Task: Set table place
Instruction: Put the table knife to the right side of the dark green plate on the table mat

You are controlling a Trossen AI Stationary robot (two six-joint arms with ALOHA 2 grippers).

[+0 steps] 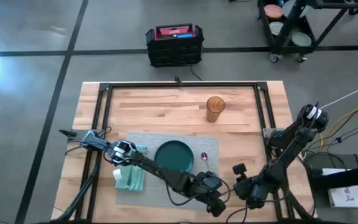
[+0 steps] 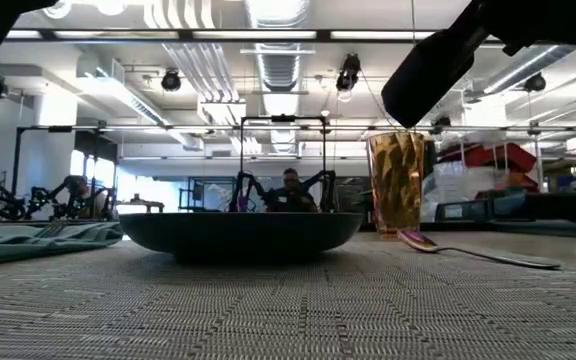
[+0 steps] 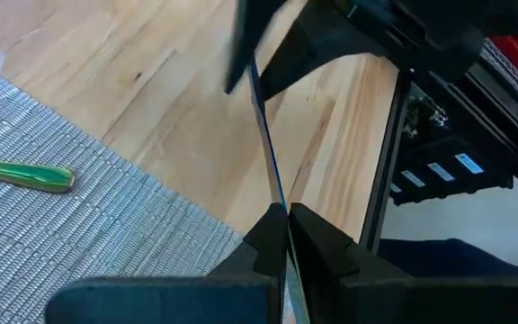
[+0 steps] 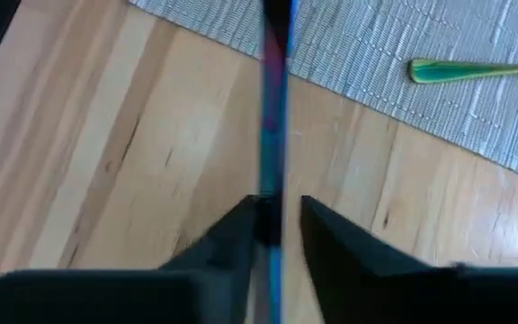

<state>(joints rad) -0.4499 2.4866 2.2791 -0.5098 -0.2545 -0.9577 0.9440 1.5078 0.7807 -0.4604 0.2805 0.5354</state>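
Near the front of the table (image 1: 166, 106) lies the grey placemat (image 1: 166, 190) — plate (image 1: 174, 155) and spoon (image 1: 205, 157) on it. Off its front right corner the left (image 1: 215, 200) gripper pinches one thin blue utensil (image 3: 268, 153), the right one open around it.

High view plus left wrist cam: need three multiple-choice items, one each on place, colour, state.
1. Where does the amber glass stand?
A. on the plate
B. on bare table wood beyond the placemat
C. on the napkin

2. What colour is the plate?
A. white
B. red
C. dark green

3. What state is the left end effector in?
A. shut on a thin flat utensil
B. open and empty
C. shut on the glass

Key: 1 B, the high view shows the glass on planks past the mat's edge. 2 C, the round dish on the mat is dark green. 3 A, the left wrist view shows both fingers pinching the thin strip.
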